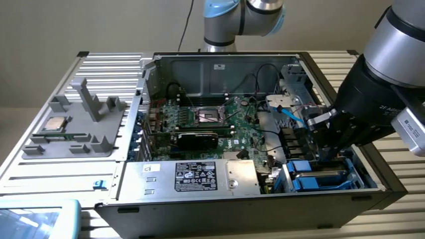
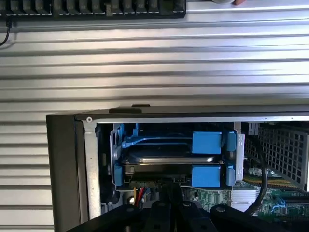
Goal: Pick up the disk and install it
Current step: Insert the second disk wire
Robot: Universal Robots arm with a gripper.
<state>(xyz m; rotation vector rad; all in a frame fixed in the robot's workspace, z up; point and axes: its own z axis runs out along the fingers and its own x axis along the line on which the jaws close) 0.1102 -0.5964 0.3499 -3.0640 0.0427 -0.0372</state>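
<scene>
Wrist view | fingers (image 2: 170,200) shut | disk (image 2: 166,162) just beyond fingertips

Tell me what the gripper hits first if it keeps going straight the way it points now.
Most likely the disk in its blue bracket, seated in the drive bay. The shut gripper points at the disk's near edge; depth between them is unclear.

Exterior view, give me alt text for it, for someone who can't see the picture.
A robot arm's shut gripper reaches into an open computer case, just above the blue-framed disk in the drive bay at the exterior view's right. A grey tray holding a processor chip sits at the left.
</scene>
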